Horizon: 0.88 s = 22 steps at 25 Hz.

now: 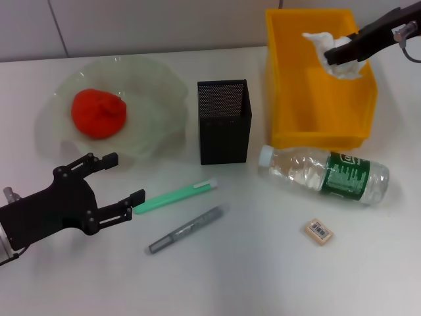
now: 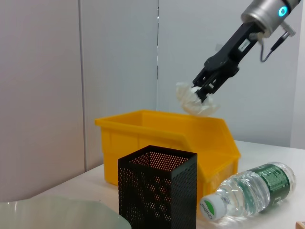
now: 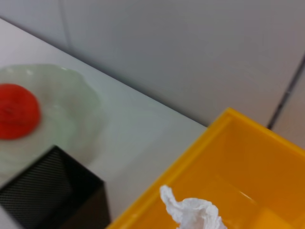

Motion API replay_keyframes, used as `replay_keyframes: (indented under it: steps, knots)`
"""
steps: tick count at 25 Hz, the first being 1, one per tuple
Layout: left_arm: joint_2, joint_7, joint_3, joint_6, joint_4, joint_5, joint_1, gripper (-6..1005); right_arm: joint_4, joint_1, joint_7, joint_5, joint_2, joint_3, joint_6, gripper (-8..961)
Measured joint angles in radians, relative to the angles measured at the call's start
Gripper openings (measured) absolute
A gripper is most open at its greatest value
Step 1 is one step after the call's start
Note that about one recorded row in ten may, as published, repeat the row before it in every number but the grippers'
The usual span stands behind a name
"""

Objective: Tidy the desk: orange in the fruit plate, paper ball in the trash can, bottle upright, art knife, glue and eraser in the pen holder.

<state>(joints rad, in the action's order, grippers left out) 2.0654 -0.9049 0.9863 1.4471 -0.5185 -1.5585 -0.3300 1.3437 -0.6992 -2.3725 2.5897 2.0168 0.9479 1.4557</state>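
Left gripper [image 1: 117,185]: one, jaws spread and empty, low over the near left of the desk [image 1: 250,276], just short of the green knife; likely waiting its turn.

Plate [image 1: 154,82]: one, far left. Orange [image 1: 99,113]: one, resting inside it, so that item looks done.

Knife [image 1: 175,195]: one, mint green, flat on the desk near the holder. Beside it, nearer still, one grey pen-shaped stick [image 1: 185,230], probably the glue. Neither is in the holder yet.

Holder [image 1: 223,122]: one, black mesh, upright at centre; no contents can be seen from these views.

Bottle [image 1: 325,174]: one, on its side, right of the holder and just near of the bin, cap toward the holder; not yet stood up.

Eraser [image 1: 320,232]: one, near right, loose on the desk.

Bin [image 1: 283,79]: one, yellow, far right.

Right gripper [image 1: 335,54]: one, clamped on the paper ball [image 1: 322,43], holding it above the bin's open top, placed for a drop inside.
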Motion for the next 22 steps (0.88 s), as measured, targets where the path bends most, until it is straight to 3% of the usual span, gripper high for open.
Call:
replay_keyframes:
  steps: [7,11,18,22]
  knots:
    - [0.001,0.000,0.002,-0.001,0.000,0.000,-0.001,839,-0.084,-0.009,0.040,0.044,0.036,0.025,-0.159,454]
    - [0.001,0.000,0.003,-0.001,0.000,0.000,-0.001,839,-0.093,-0.017,0.042,0.045,0.039,0.054,-0.171,529]
    - [0.001,0.000,0.012,0.001,0.000,0.000,-0.001,838,-0.078,-0.021,0.035,0.045,0.040,0.065,-0.127,697]
    - [0.000,0.000,0.012,0.002,0.000,0.000,-0.001,838,0.035,-0.007,0.022,0.038,0.044,0.057,0.043,789]
